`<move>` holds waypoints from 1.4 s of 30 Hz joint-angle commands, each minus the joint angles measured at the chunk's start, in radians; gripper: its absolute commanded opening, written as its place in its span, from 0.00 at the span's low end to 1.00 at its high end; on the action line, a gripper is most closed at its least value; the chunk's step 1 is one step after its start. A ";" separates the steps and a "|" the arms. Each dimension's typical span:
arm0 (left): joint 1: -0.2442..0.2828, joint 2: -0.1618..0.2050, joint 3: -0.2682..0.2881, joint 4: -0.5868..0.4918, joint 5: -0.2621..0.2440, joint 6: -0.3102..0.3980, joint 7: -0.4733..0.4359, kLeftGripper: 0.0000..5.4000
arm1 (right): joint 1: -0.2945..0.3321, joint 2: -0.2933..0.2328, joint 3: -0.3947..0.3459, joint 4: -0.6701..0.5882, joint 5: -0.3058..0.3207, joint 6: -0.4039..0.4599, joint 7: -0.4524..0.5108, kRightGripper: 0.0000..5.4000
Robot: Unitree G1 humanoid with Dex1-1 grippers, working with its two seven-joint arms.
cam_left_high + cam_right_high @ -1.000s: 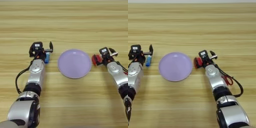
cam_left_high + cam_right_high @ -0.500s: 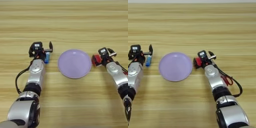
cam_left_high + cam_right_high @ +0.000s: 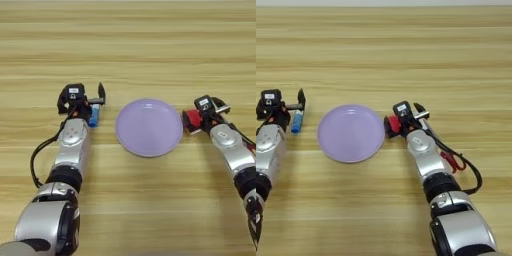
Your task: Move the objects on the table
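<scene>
A round lilac plate (image 3: pixel 149 127) lies in the middle of the light-brown wooden table (image 3: pixel 150 45), and nothing is on it. The left gripper (image 3: pixel 82 98) is at the left side of the plate, near it but not touching. Its two black fingers stand wide apart, so it is released and it holds nothing. One finger (image 3: pixel 101 93) points up on the side toward the plate, and the other is on the far side of the wrist. A short blue-and-white cylinder (image 3: pixel 94 115) lies on the table just under this gripper, between the arm and the plate, with its long side pointing away from the robot. It is beside the gripper, and I cannot tell if it touches the fingers. The right gripper (image 3: pixel 392 125) is at the right edge of the plate, very close to the rim. It is open and holds nothing, near a small red cube (image 3: pixel 393 124), which shows between its black fingers at the side toward the plate. The cube is just beside the rim of the plate and not over the middle of it. Both arms reach forward from the lower corners.
</scene>
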 commanded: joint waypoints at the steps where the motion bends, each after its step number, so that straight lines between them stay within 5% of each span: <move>1: -0.006 0.006 0.000 -0.002 0.002 0.004 0.003 0.99 | 0.001 0.006 0.000 0.013 0.010 0.032 0.016 1.00; 23: -0.012 0.018 0.007 0.014 -0.002 0.002 -0.005 0.99 | -0.025 0.019 -0.008 0.075 0.012 0.097 0.012 1.00; 42: -0.019 0.019 0.005 0.032 -0.003 -0.004 -0.005 0.99 | -0.079 0.041 -0.023 0.179 0.036 0.054 0.029 1.00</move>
